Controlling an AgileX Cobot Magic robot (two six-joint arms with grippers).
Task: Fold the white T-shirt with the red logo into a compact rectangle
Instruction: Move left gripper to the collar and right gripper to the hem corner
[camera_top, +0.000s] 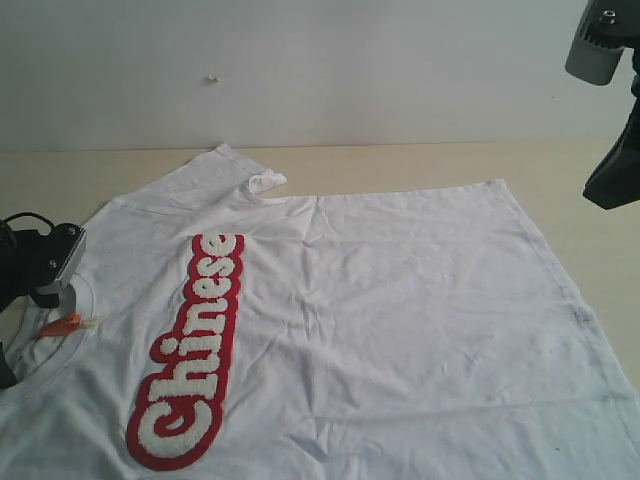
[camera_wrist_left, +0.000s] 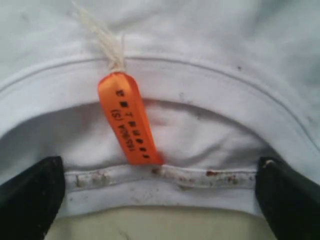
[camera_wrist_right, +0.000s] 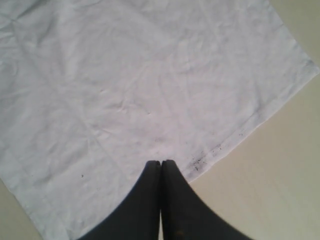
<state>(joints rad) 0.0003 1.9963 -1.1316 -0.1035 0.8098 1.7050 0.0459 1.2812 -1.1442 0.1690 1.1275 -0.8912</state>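
The white T-shirt (camera_top: 400, 300) lies spread flat on the table, collar toward the left and hem toward the right. The red logo (camera_top: 195, 350) runs as a long band down its chest. My left gripper (camera_wrist_left: 160, 195) sits low at the collar (camera_wrist_left: 165, 177), open, with one black finger (camera_wrist_left: 30, 195) on either side of the collar's edge and the orange neck tag (camera_wrist_left: 129, 120) just beyond. High above the hem corner hangs my right gripper (camera_wrist_right: 161, 165), shut with nothing in it; it shows at the top right (camera_top: 612, 175) of the exterior view.
The tan table (camera_top: 400, 165) shows behind the shirt and past the hem (camera_wrist_right: 210, 155), which carries dark specks. One sleeve (camera_top: 230, 165) points toward the back wall, its cuff curled over. A pale wall rises behind the table.
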